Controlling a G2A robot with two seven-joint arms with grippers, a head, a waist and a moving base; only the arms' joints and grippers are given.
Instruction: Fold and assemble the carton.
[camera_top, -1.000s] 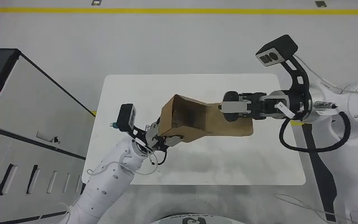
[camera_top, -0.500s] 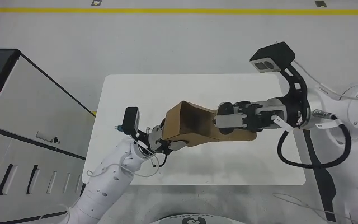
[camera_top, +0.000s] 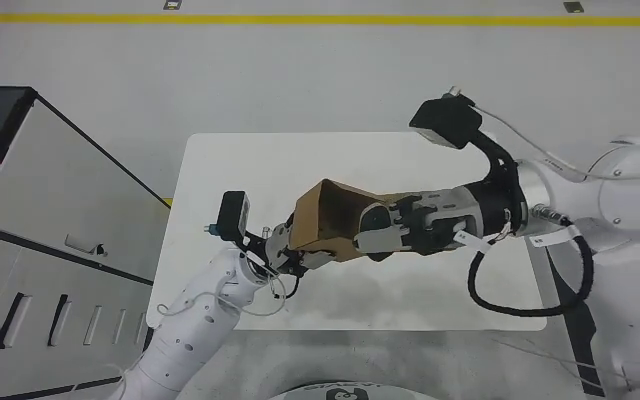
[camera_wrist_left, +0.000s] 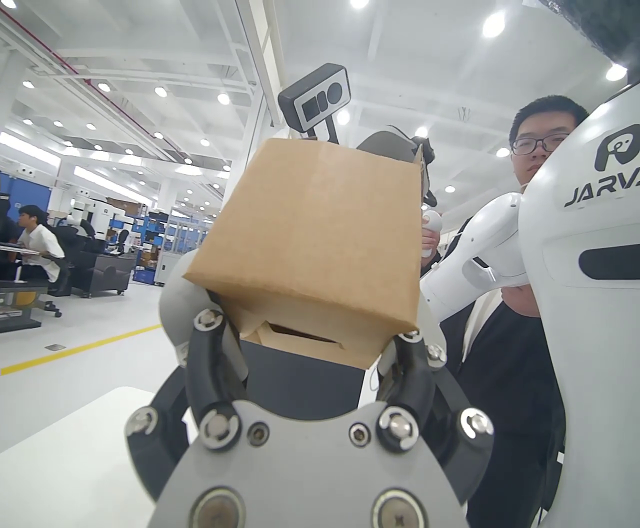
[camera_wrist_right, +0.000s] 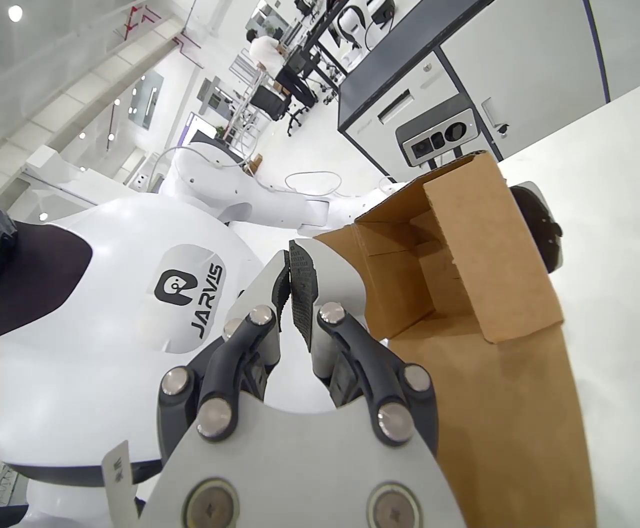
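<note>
A brown carton (camera_top: 335, 215) hangs half-formed above the middle of the white table, its open end facing right and a long flap (camera_top: 440, 205) trailing under the right arm. My left gripper (camera_top: 297, 255) is shut on the carton's closed lower-left end. In the left wrist view, that end (camera_wrist_left: 315, 240) sits between the fingers (camera_wrist_left: 212, 345). My right gripper (camera_top: 368, 232) is at the carton's open mouth. Its pads (camera_wrist_right: 300, 280) are pressed together with nothing between them, right beside the carton's open interior (camera_wrist_right: 425, 260).
The white table (camera_top: 450, 160) has bare surface around the arms. A grey cabinet (camera_top: 60, 180) stands close to its left edge. A yellow line (camera_top: 320, 18) runs across the floor at the back.
My right arm has swung left along the flap, bringing its gripper up to the carton's open mouth. The carton is still in the left gripper's hold.
</note>
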